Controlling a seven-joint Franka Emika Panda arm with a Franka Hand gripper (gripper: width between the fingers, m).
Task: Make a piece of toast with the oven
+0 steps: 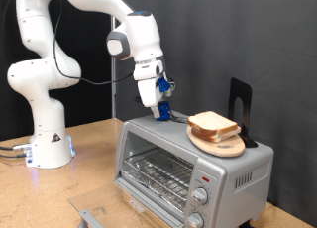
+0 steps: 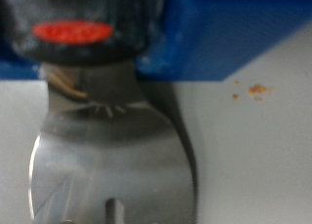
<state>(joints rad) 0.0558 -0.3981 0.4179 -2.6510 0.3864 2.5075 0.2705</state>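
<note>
gripper: low on the oven roof, beside the toast; jaw state unclear
step: reaching for spatula, judged
next: needs clean grasp

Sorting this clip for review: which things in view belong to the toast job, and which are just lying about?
Part of the job:
- bread slices, stacked on the plate
- oven, door open, rack bare
- gripper, down at the oven's top by a black-handled metal utensil

Just lying about:
- wooden plate on the oven
- black stand behind it
- table
</note>
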